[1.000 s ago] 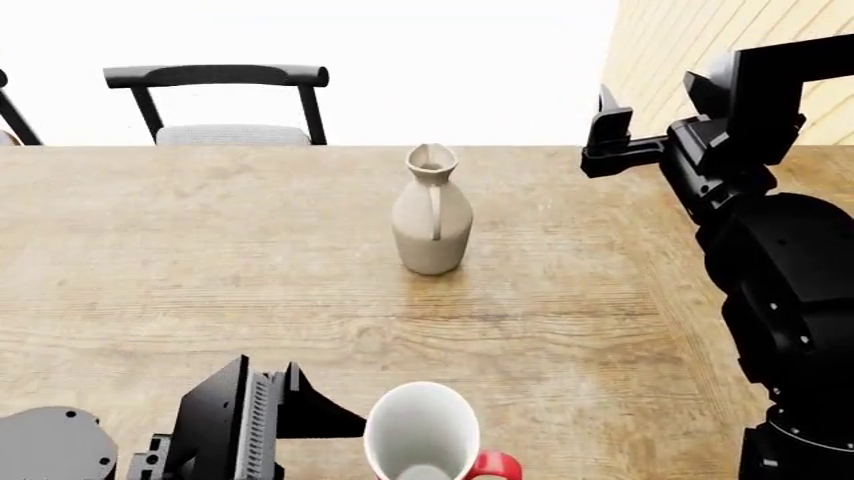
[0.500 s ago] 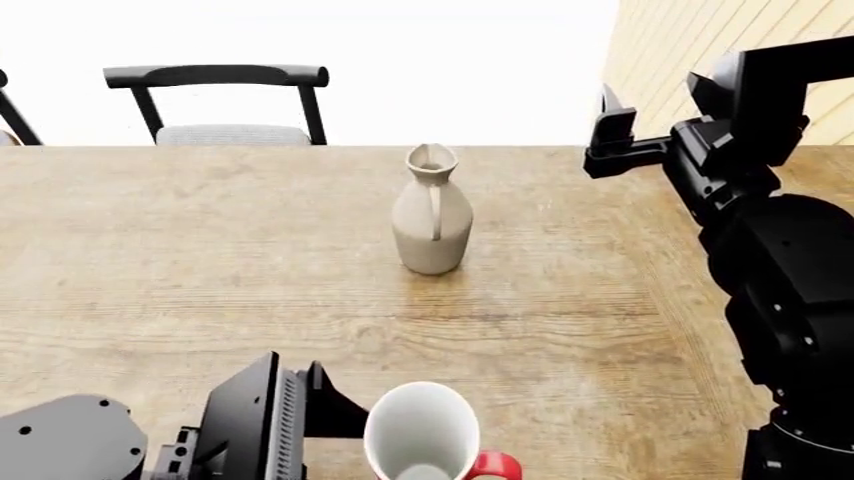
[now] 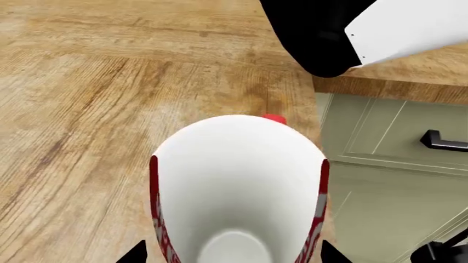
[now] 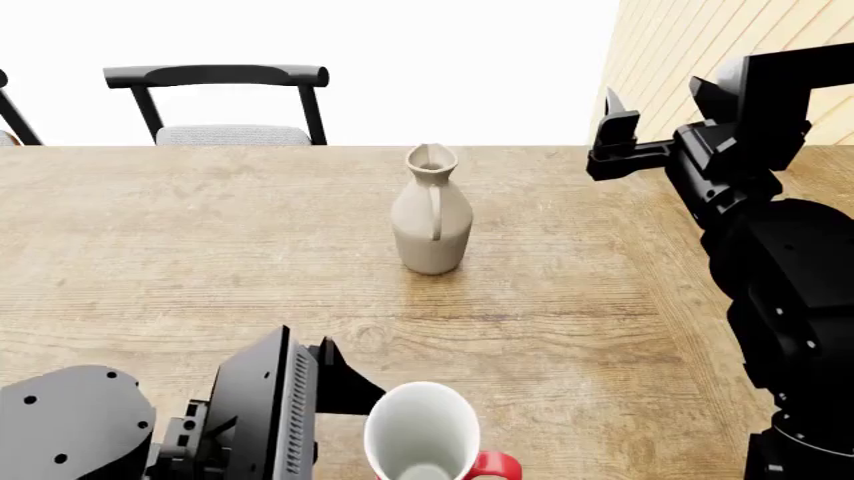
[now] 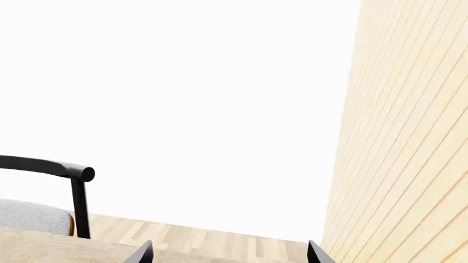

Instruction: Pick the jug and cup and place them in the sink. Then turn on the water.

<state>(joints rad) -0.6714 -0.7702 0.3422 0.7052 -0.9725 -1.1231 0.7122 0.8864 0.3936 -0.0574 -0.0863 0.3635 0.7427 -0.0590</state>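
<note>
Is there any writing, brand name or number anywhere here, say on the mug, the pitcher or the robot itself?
None can be read.
The cup shows only a red and white pattern, no letters.
The jug is plain.
The robot's left hand and right hand carry no markings.
</note>
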